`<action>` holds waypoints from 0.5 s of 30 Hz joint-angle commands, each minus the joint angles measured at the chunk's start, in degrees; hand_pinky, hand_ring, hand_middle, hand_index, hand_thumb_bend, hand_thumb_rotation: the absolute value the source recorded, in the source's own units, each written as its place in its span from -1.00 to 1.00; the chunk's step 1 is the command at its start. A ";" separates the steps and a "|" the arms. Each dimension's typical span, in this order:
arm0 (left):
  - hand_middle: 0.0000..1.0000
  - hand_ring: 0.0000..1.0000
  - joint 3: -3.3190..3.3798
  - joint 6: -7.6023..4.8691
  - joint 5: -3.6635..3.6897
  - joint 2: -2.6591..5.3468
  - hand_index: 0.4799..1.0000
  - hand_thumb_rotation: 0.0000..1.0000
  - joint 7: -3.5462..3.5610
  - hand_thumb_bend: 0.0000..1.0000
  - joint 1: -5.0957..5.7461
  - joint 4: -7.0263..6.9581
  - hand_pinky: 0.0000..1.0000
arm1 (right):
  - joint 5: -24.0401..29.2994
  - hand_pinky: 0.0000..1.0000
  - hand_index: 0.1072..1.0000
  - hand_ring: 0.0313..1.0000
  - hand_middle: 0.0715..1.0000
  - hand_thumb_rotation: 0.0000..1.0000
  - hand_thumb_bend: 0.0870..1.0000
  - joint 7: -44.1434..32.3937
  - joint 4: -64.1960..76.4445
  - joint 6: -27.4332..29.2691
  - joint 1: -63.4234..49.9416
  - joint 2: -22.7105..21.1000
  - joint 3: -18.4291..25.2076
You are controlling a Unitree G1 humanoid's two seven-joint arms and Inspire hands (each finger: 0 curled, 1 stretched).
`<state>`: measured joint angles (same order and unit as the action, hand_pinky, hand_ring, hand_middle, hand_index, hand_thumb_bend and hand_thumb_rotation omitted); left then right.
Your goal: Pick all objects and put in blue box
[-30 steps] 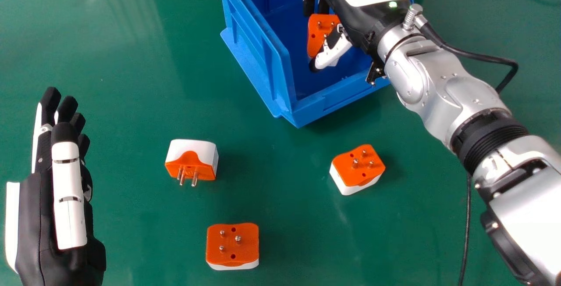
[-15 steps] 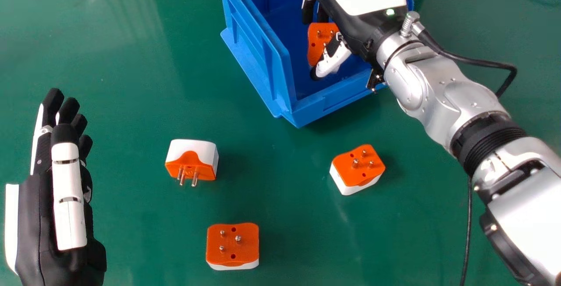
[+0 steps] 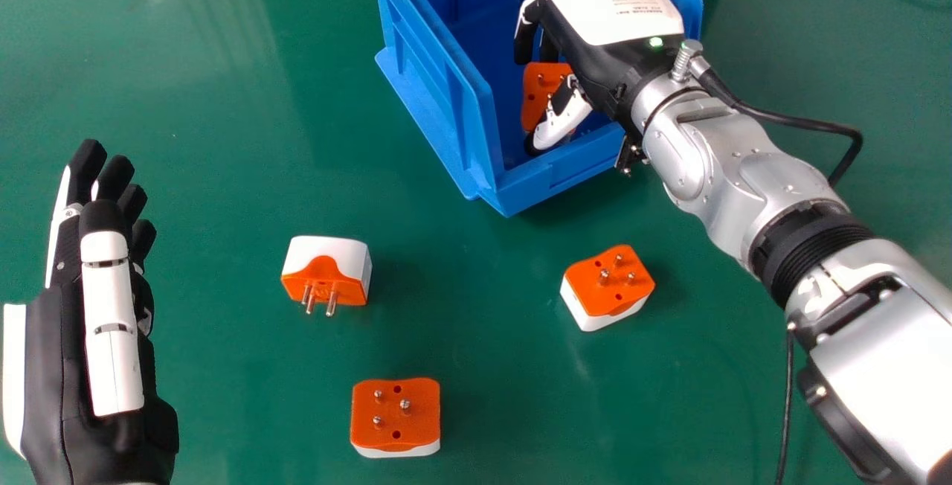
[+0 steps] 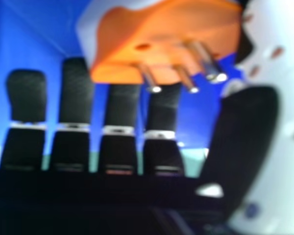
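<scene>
Right hand [image 3: 587, 46], upper right of centre in head view, is inside the blue box [image 3: 513, 191], which sits at upper centre. Its fingers and thumb are closed on plug A [image 3: 540, 94], orange side showing, inside the box walls. Can't tell if plug A touches the box floor. Right hand view: plug A's metal pins are in plain sight, thumb [image 4: 245, 127] near it, blue walls around.

Three more plugs on the green table [image 3: 223, 172], all outside the box. Plug B [image 3: 324, 277]: left of centre, pins out toward the lower edge of the frame. Plug C [image 3: 394, 414]: lower centre, pins up. Plug D [image 3: 608, 280]: right of centre, pins up, turned at an angle.

Left hand [image 3: 44, 373]: lower left, open, fingers near straight, holding nothing.
</scene>
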<state>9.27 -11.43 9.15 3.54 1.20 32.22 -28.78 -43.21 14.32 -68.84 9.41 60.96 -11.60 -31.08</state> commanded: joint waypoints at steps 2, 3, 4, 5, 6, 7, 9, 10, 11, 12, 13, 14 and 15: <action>0.88 0.88 -0.21 0.70 -0.12 -0.38 0.72 0.80 -0.13 -0.36 0.09 -2.56 0.88 | 0.32 -0.40 0.00 -0.19 -0.10 -1.00 -0.12 0.34 1.61 -1.68 1.00 0.03 0.26; 0.88 0.88 -0.24 1.07 -0.16 -0.30 0.72 0.80 -0.27 -0.36 0.04 -2.80 0.88 | 0.18 -0.40 0.00 -0.19 -0.10 -1.00 -0.12 0.53 1.73 -1.90 0.94 -0.02 0.08; 0.88 0.88 -0.26 1.31 -0.18 -0.22 0.72 0.80 -0.37 -0.36 -0.08 -2.90 0.88 | 0.07 -0.40 0.00 -0.19 -0.10 -1.00 -0.12 0.38 1.86 -2.35 0.97 -0.03 -0.07; 0.88 0.88 -0.29 1.48 -0.20 -0.20 0.72 0.80 -0.42 -0.36 -0.19 -2.98 0.88 | -0.08 -0.40 0.00 -0.19 -0.10 -1.00 -0.12 0.16 1.97 -2.81 1.05 -0.05 -0.26; 0.88 0.88 -0.32 1.69 -0.16 -0.17 0.72 0.80 -0.45 -0.36 -0.25 -3.10 0.88 | -0.12 -0.40 0.00 -0.19 -0.10 -1.00 -0.12 -0.06 2.12 -3.16 1.11 -0.07 -0.35; 0.88 0.89 -0.36 1.82 -0.22 -0.15 0.73 0.81 -0.48 -0.37 -0.31 -3.17 0.89 | -0.05 -0.27 0.09 -0.05 0.04 -0.99 0.03 -0.32 2.31 -3.44 1.15 -0.09 -0.35; 0.88 0.89 -0.38 1.87 -0.35 -0.10 0.73 0.81 -0.57 -0.37 -0.51 -3.16 0.89 | 0.26 -0.27 0.09 -0.05 0.04 -0.99 0.03 -0.62 2.61 -3.71 1.11 -0.10 -0.16; 0.89 0.90 -0.38 1.91 -0.48 -0.10 0.74 0.83 -0.64 -0.40 -0.61 -3.15 0.91 | 0.46 -0.16 0.18 0.07 0.16 -0.93 0.14 -0.88 2.74 -3.86 1.08 -0.10 -0.01; 0.89 0.90 -0.40 2.01 -0.59 -0.14 0.74 0.83 -0.71 -0.40 -0.66 -3.20 0.91 | 0.52 -0.16 0.18 0.07 0.16 -0.93 0.14 -1.03 2.89 -4.06 1.06 -0.11 0.03; 0.89 0.90 -0.43 2.10 -0.73 -0.11 0.75 0.85 -0.88 -0.43 -0.74 -3.25 0.92 | 0.42 -0.06 0.26 0.18 0.27 -0.89 0.22 -0.95 3.02 -4.27 1.06 -0.13 -0.05; 0.89 0.90 -0.46 2.17 -0.83 -0.10 0.76 0.86 -1.01 -0.45 -0.79 -3.29 0.93 | 0.31 0.01 0.32 0.26 0.35 -0.85 0.28 -0.86 3.12 -4.41 1.05 -0.15 -0.13; 0.89 0.90 -0.52 2.27 -0.96 -0.09 0.76 0.88 -1.14 -0.47 -0.87 -3.39 0.93 | 0.30 0.06 0.38 0.32 0.42 -0.81 0.33 -1.03 3.19 -4.55 1.08 -0.16 -0.14; 0.89 0.90 -0.56 2.26 -0.98 -0.09 0.76 0.89 -1.19 -0.50 -0.98 -3.41 0.93 | 0.34 0.10 0.42 0.37 0.47 -0.79 0.37 -1.30 3.27 -4.73 1.12 -0.16 -0.12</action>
<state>8.68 -9.12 8.88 3.56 0.40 31.16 -30.53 -43.03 12.96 -67.25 5.21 60.91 -11.49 -31.37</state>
